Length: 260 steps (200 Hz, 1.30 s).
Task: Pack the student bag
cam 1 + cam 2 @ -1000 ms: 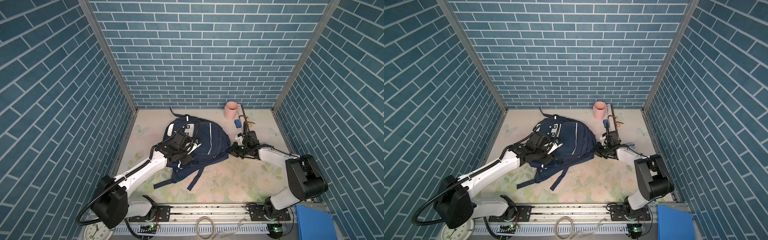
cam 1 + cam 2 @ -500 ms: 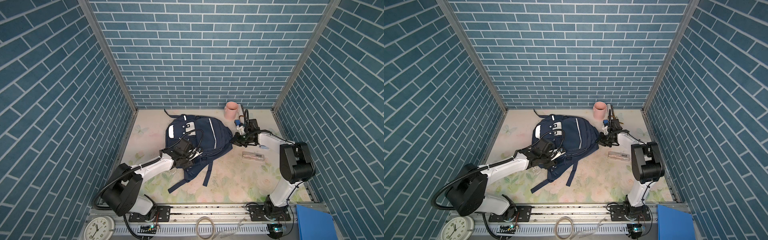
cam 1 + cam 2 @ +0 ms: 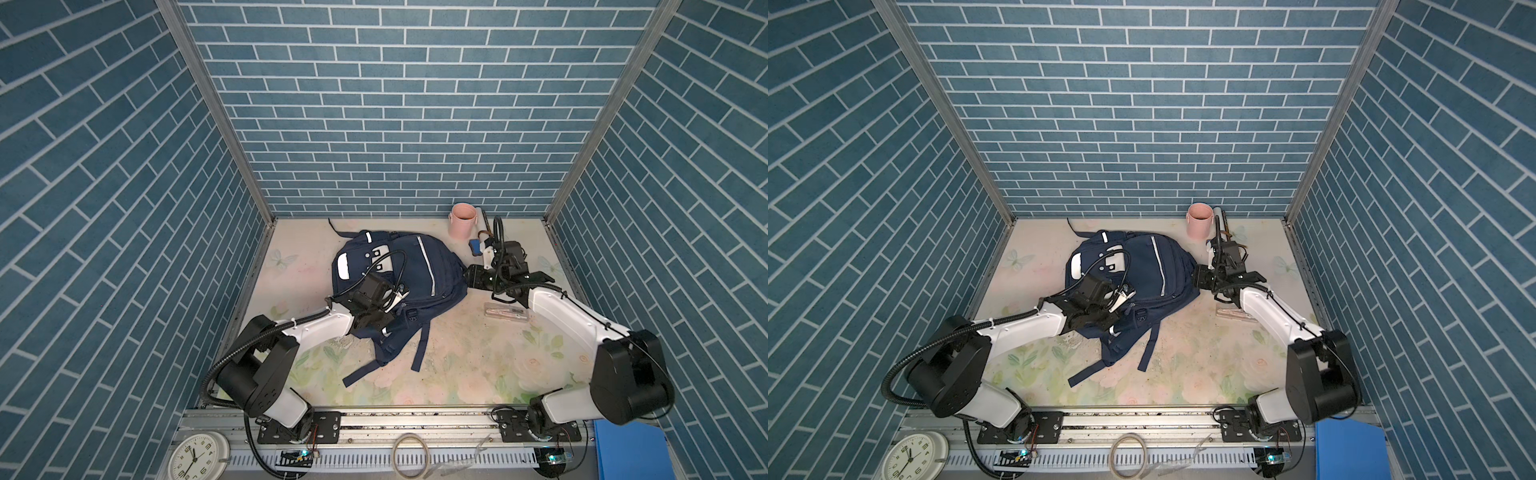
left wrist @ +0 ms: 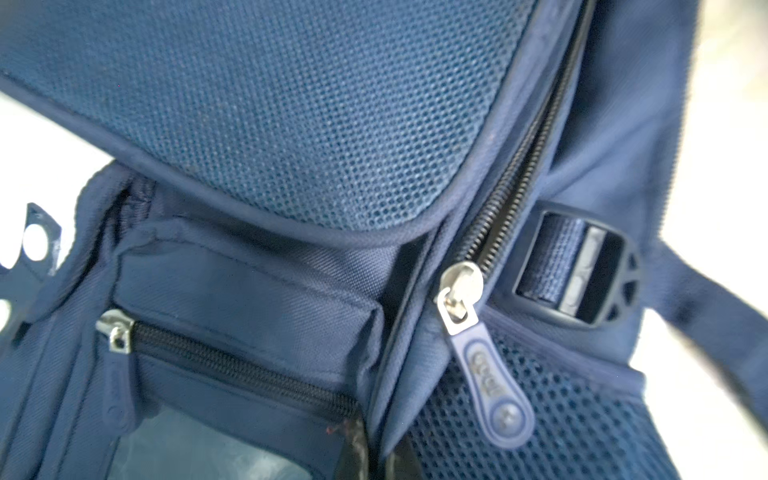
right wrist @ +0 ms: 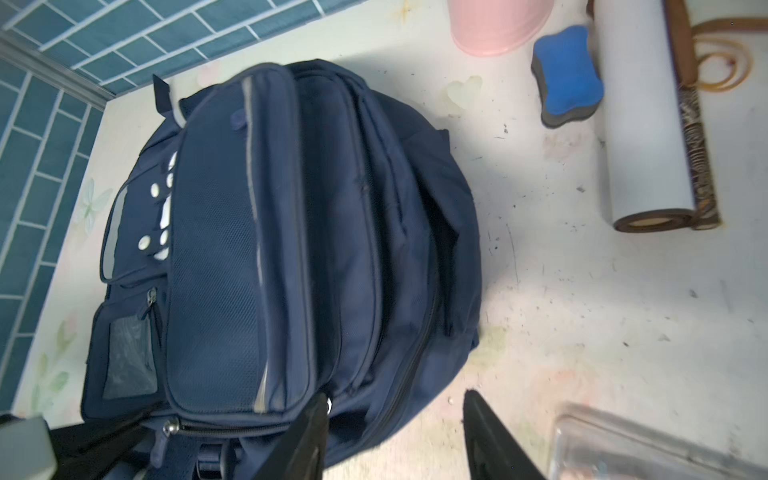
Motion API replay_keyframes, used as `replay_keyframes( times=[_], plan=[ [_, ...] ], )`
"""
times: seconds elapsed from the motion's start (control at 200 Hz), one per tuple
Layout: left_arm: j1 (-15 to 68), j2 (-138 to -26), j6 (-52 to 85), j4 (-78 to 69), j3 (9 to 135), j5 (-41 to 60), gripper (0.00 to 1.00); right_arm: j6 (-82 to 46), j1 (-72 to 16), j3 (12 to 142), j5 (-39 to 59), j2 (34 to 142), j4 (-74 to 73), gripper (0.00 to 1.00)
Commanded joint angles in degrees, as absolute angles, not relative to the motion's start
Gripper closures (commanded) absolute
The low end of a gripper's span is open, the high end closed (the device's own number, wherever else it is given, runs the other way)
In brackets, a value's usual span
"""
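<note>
Student bag (image 3: 442,276) flat on the flowered table cover (image 3: 457,365), about in the middle and toward the back wall, front pockets facing up, two long straps stretched out toward the near edge. On the upper pocket, a white patch with dots; along the front, pale reflective strips. Close up in the left wrist view: a zipper with a grey slider and a blue rubber zipper pull (image 4: 492,378), and just beside it a black strap buckle (image 4: 577,274).

Left gripper (image 4: 376,453) low on the near part of the bag, fingers together at a seam; not possible to tell if cloth is caught between them. Right gripper (image 5: 395,440) at the right edge of the bag, fingers well apart and gripping nothing, one finger over the bag's fabric, the other over the bare cover.

Behind the right gripper, near the back wall: a pink cup (image 3: 462,220), a blue eraser (image 3: 474,246) just beside it, and a white roll (image 5: 640,124) with a brown core. To the right of the bag, near the right arm, a clear pencil case (image 3: 506,311) flat on the cover.
</note>
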<state>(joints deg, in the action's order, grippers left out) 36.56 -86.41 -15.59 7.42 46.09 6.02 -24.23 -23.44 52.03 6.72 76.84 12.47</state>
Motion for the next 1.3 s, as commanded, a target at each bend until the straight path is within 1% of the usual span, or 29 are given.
replay_keyframes(
  times=[0.0,0.06,0.2,0.33,0.425,0.515,0.62,0.715,0.83,0.89,1.0,1.16,1.295],
  plan=[
    [37.9,-82.8,-5.3,10.3,47.5,10.6,1.0,-20.2,-27.0,49.4,0.9,73.7,10.3,0.46],
    [38.3,-81.0,0.0,9.6,46.9,11.1,1.0,-19.5,-30.6,48.0,-0.5,72.4,10.2,0.47],
    [40.0,-78.3,11.2,7.1,46.8,12.4,1.0,-19.0,-39.9,43.5,-3.7,68.8,6.0,0.52],
    [42.5,-78.4,16.9,4.0,48.3,13.3,1.0,-17.1,-48.2,39.7,-9.2,66.3,0.1,0.55],
    [44.7,-79.5,18.5,2.6,49.8,13.1,1.0,-10.6,-54.4,37.7,-15.4,66.0,-4.0,0.55],
    [45.4,-80.7,20.0,2.0,50.6,13.4,1.0,-4.1,-58.2,35.2,-20.0,65.6,-8.5,0.57],
    [45.5,-81.8,21.2,1.2,50.6,13.7,1.0,7.5,-62.5,28.5,-22.6,63.1,-19.6,0.59],
    [45.5,-82.5,21.5,0.8,50.5,14.5,1.0,16.1,-64.1,22.1,-23.8,61.3,-29.3,0.59],
    [45.4,-83.3,21.8,0.9,50.8,15.0,1.0,23.1,-65.3,18.2,-23.9,59.2,-34.4,0.6],
    [45.4,-83.8,21.8,1.0,51.1,15.4,1.0,27.8,-66.9,16.4,-25.9,59.2,-37.9,0.57],
    [45.5,-85.1,21.9,1.3,51.9,16.0,1.0,34.0,-69.1,16.2,-30.6,61.9,-41.3,0.53],
    [45.5,-86.1,22.1,1.6,52.6,16.7,1.0,39.1,-70.9,17.1,-35.1,67.6,-47.2,0.52],
    [45.5,-86.1,21.7,2.0,52.7,16.7,1.0,40.6,-70.9,18.5,-35.6,72.2,-47.7,0.53]
  ],
)
